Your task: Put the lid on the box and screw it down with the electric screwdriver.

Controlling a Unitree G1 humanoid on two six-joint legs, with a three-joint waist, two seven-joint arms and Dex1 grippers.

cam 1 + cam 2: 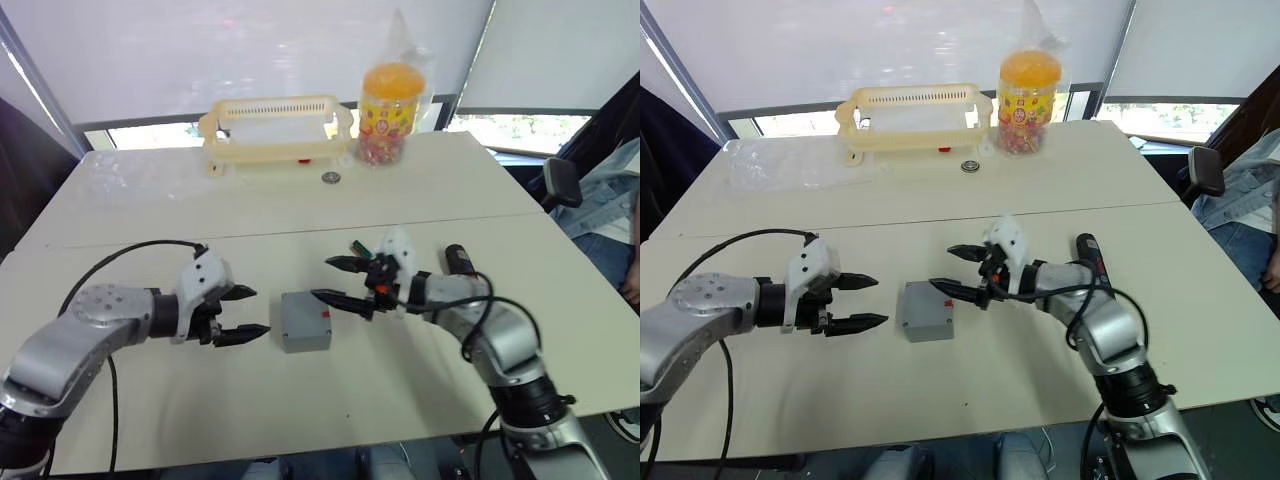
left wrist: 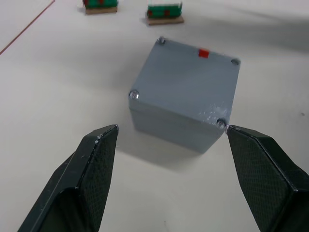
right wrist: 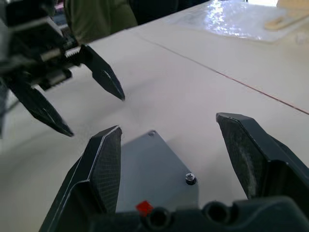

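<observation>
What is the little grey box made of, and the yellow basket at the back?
The box looks like matte grey plastic: smooth, dull faces with shiny metal screws at its corners. The basket looks like cream-yellow plastic with moulded slots along its wall, slightly glossy. Neither can be told for certain from looks alone.

box (image 1: 305, 322) grey, red mark | basket (image 1: 272, 126) cream | jar (image 1: 389, 100) orange

The box (image 1: 927, 311) sits lidded on the bench (image 1: 940, 210). The left tool (image 1: 862, 302) and the right tool (image 1: 953, 270) flank it, both spread open.
</observation>
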